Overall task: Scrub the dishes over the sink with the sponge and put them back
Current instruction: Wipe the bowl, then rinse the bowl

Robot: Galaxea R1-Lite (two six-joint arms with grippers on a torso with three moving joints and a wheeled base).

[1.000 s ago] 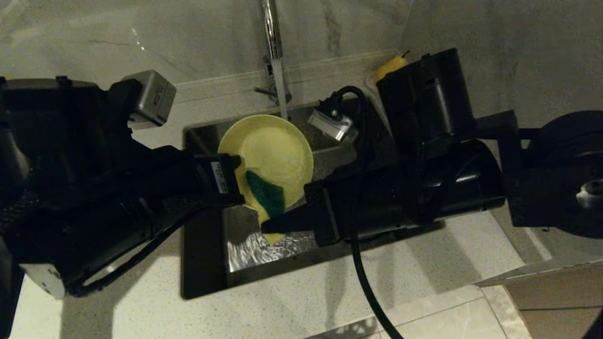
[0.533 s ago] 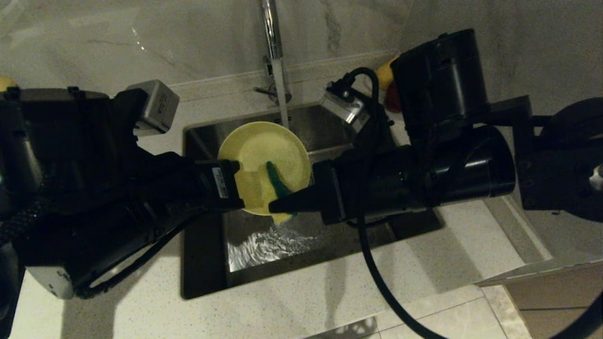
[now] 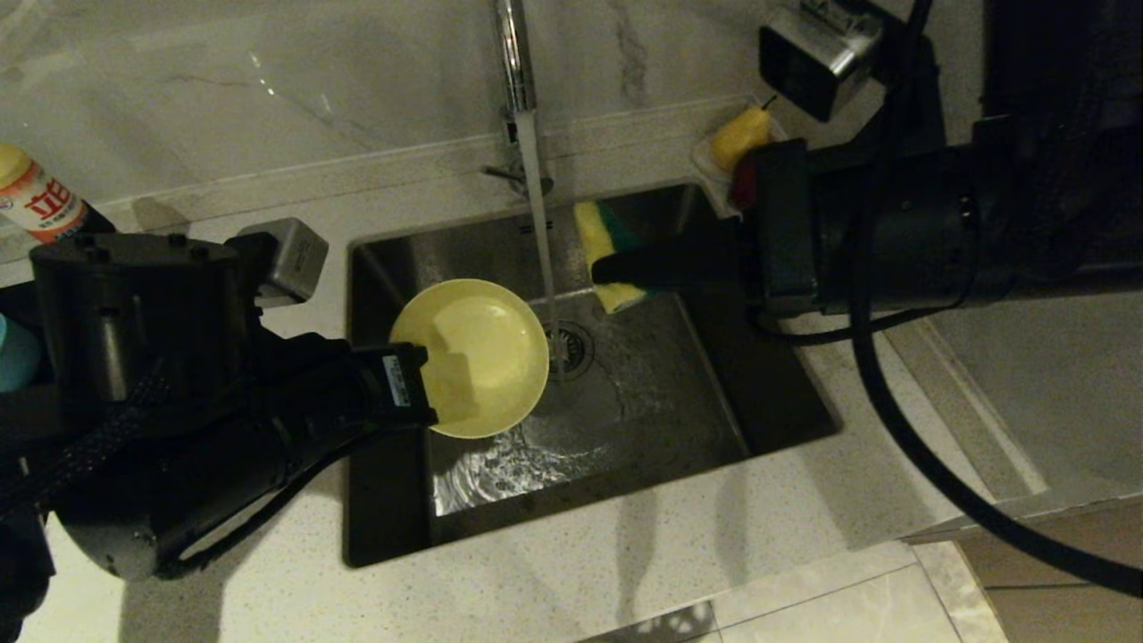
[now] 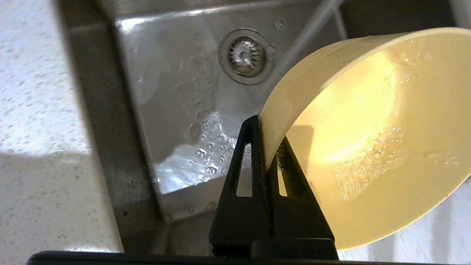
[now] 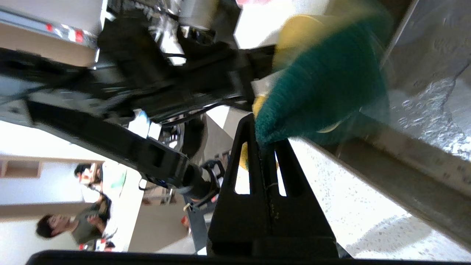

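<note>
The left claw (image 3: 429, 384) is clenched on the rim of the yellow bowl (image 3: 473, 357), one finger inside and one outside the wall, as the left wrist view shows. The bowl is held tilted above the sink (image 3: 625, 429), over the basin's left half, with its open side facing up and droplets clinging to its inner wall. Its far rim lies close to the stream of water (image 3: 540, 259) that falls from the chrome tap (image 3: 511, 54) at the back edge of the surface (image 3: 554, 572) and runs down toward the round drain strainer (image 3: 571, 348).

The right claw (image 3: 600, 268) is clenched on the sponge (image 3: 603, 254) and holds it above the back part of the sink, a short way from the bowl, with the water stream between the two. The sponge's green scouring layer faces the right arm, its yellow foam the tap.

Behind the sink's right corner, partly hidden by the right arm, a white saucer (image 3: 710, 170) carries a yellow fruit (image 3: 739, 136) and something red (image 3: 743, 183). At the surface's far left edge stands a bottle (image 3: 36, 201) with a red-and-white label, and a pale blue object (image 3: 13, 353) peeks out beside the left arm.
</note>
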